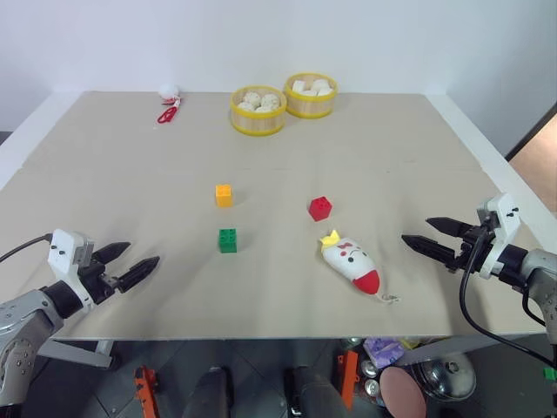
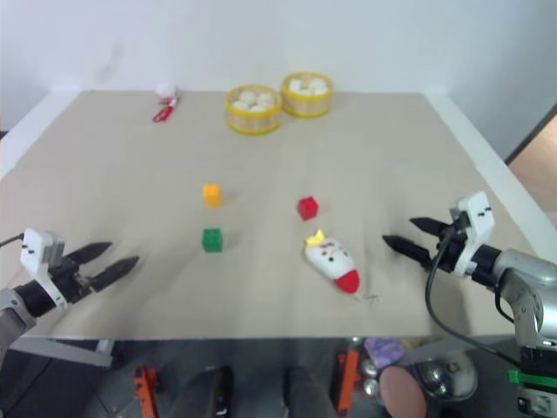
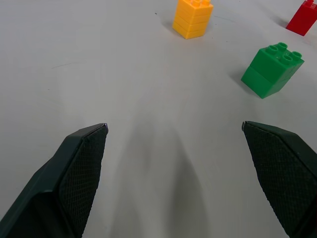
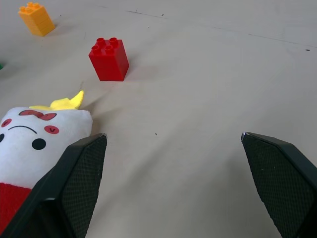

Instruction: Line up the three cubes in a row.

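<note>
Tan table (image 1: 104, 218): yellow-orange, green, red cubes (image 1: 227, 239) (studded).

The yellow-orange cube (image 3: 192, 18), green cube (image 3: 272, 69) and red cube (image 4: 109, 58) look like smooth, slightly glossy plastic, the toy figure (image 4: 34, 144) soft white cloth, the table (image 1: 130, 192) matt beige, and the gripper fingers (image 3: 74, 173) matt black with finely textured pads.

Left gripper (image 1: 131, 264), lower left of frame: two tapered black fingers (image 3: 74, 178) with a cross-hatched inner texture, mounted on a white block marked by small dark screws. A grey forearm and a thin black cable are seen behind it. Right gripper (image 1: 435, 238), at right edge: same build, with a black cable looped below the grey arm.
</note>
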Tool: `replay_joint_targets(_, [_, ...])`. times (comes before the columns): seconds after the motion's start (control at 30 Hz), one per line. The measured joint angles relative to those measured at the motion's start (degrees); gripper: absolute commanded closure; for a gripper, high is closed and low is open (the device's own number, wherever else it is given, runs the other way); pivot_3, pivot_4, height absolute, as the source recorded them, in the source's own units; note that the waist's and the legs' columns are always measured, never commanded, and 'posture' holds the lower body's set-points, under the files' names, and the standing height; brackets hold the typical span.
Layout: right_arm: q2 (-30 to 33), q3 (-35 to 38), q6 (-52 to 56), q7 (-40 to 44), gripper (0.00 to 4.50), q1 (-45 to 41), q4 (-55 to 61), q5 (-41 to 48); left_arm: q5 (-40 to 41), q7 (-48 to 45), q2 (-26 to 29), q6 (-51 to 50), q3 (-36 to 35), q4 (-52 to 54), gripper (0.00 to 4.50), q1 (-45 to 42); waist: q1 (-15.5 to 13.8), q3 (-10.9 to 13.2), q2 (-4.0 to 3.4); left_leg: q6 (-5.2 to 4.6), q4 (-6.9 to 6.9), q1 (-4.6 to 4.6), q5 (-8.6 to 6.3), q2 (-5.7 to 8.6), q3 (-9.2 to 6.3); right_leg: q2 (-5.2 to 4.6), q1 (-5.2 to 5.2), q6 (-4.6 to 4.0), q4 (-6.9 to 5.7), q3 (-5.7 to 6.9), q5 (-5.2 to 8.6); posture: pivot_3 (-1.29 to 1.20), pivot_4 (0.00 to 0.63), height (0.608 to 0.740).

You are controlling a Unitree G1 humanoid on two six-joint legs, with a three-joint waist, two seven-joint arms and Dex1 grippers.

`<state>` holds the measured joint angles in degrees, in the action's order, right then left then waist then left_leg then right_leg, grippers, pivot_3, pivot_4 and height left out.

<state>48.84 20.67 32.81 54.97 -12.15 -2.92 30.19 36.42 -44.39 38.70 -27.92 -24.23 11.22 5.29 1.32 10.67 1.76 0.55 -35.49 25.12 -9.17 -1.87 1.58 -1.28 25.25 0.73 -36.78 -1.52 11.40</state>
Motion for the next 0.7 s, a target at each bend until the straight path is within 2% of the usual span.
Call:
replay_joint_targets(0.27, [-0.73, -0.7, -0.37, -0.32, 0.0, 1.04, 3.94, 0.0, -0.22, -4.61, 0.01, 3.91, 2.1, -1.21, 0.01, -6.21, -0.14, 0.0, 0.03, 0.0, -0.07, -0.01, 0.0, -0.01, -0.02, -0.01, -0.07, 0.0, 0.0, 0.09, 0.0, 0.0, 0.15, 0.74])
replay_joint_targets(0.47, [-0.47, -2.64, 1.2, -0.53, 0.0, -2.52, 6.82, 0.57, 0.66, -7.67, 0.41, 3.74, 3.94, -1.0, 0.01, -11.09, -0.09, 0.01, 0.04, -0.01, -0.05, 0.0, 0.01, -0.02, -0.02, 0.02, -0.06, 0.01, -0.01, 0.1, -0.01, 0.0, 0.15, 0.74])
replay_joint_targets(0.7, [1.45, -9.99, 4.91, 3.71, 0.0, -6.85, 16.98, 3.79, 0.56, -14.68, 1.87, 3.04, 13.57, 3.22, 0.01, -19.84, -0.12, -0.05, 0.13, -0.01, -0.06, 0.01, 0.0, 0.0, -0.02, 0.02, -0.1, 0.06, -0.02, 0.09, 0.01, 0.0, 0.15, 0.74])
